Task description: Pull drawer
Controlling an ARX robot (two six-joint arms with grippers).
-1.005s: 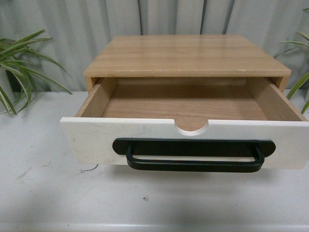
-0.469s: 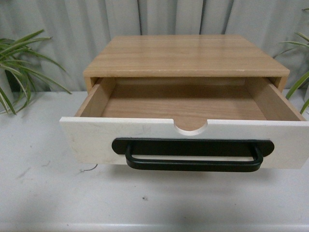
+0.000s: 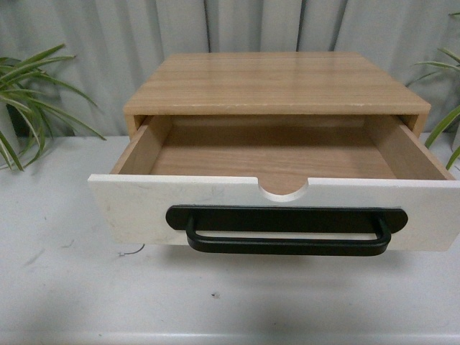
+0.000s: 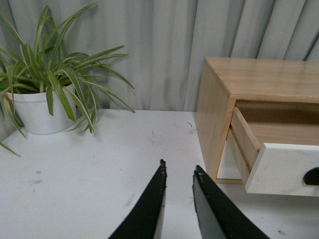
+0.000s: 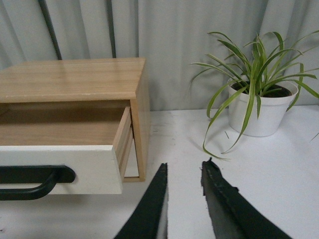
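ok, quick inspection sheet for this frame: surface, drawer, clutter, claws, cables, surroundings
Surface: white table, scuffed, a few dark specks.
Job's things: drawer pulled well out of the wooden cabinet; light wood inside, nothing in it; black bar handle free.
Clutter: small thin scrap on the table below the drawer's front corner.
Claws: left claw and right claw slightly open, holding nothing, off to either side of the cabinet.
Cables: nothing seen.
Surroundings: grey curtain behind; potted plant on the left, potted plant on the right.
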